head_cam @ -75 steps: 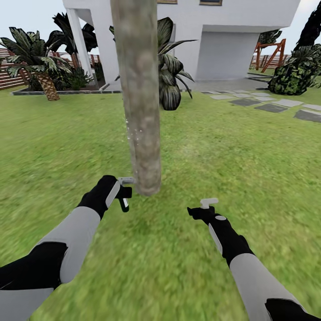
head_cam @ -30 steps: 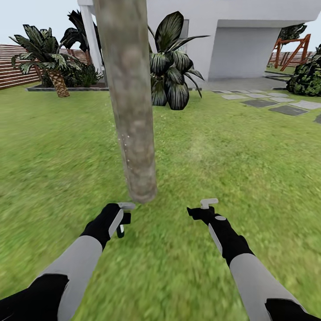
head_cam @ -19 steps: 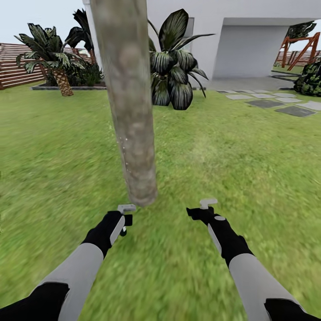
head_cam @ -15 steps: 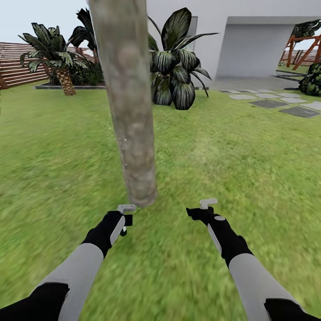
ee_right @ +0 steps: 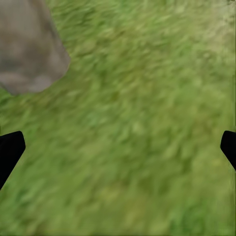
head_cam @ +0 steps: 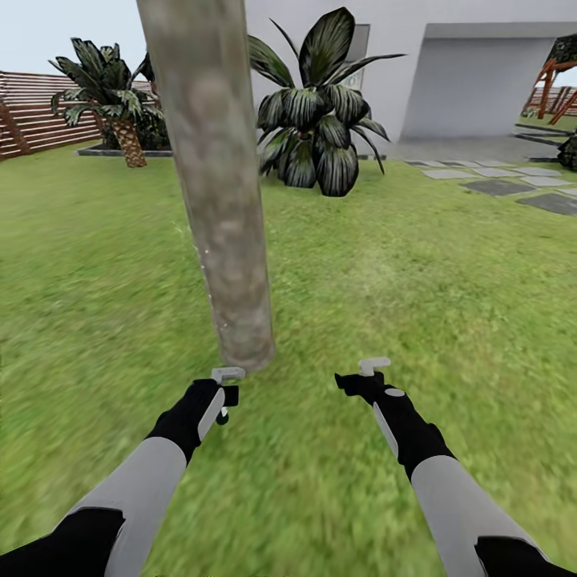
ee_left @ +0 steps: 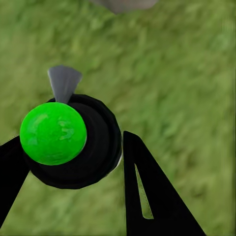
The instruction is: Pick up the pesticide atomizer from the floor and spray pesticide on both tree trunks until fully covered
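A thick, mottled beige-grey tree trunk (head_cam: 220, 200) rises from the lawn just ahead of my left arm. A few pale specks dot its left side. My left gripper (head_cam: 226, 386) sits close in front of the trunk's foot, shut on the pesticide atomizer (head_cam: 227, 397). In the left wrist view the atomizer (ee_left: 96, 147) is a round black body with a green ball on top and a grey nozzle, held between the black fingers (ee_left: 147, 196). My right gripper (head_cam: 361, 373) hovers open over grass to the right of the trunk. The right wrist view shows the trunk's foot (ee_right: 27, 54).
Lawn spreads all around. A dark broad-leaved plant (head_cam: 316, 128) stands behind the trunk, before the white house (head_cam: 481, 80). A short palm (head_cam: 120, 112) and a brown slat fence (head_cam: 32, 112) lie far left. Grey stepping stones (head_cam: 513, 180) run at the far right.
The view has shifted, so the trunk now looks larger and further left. My left gripper with the atomizer drew back from the trunk's side to just before its foot. The right arm holds still.
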Robot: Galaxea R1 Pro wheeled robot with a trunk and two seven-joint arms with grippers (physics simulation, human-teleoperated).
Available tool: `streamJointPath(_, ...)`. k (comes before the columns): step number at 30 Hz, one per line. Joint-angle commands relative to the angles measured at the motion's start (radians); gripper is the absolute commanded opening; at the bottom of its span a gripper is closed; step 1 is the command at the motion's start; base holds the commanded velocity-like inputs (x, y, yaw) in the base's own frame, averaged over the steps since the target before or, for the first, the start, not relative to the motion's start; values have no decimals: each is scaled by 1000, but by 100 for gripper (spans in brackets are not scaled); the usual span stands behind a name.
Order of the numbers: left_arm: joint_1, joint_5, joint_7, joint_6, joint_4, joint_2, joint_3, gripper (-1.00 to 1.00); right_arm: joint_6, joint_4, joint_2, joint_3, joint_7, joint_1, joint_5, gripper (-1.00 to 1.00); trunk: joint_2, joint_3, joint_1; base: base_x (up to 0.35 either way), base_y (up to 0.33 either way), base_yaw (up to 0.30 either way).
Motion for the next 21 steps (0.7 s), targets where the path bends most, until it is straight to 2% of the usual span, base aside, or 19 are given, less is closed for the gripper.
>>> streamJointPath(1, 0, 8, 7, 4, -1, 0, -1, -100, 5, -2, 1, -5, 8, 0, 10, 100, 0, -2, 0, 55, -272, 186)
streamJointPath(11, 0, 10, 7, 6, -1, 0, -1, -100, 5, -2, 1, -5, 8, 0, 10, 100, 0, -13, 0, 25, -55, 187)
streamJointPath(21, 0, 10, 7, 8, -1, 0, -1, -100, 5, -2, 1, -5, 8, 0, 9, 100, 0, -24, 0, 104, -243, 187)
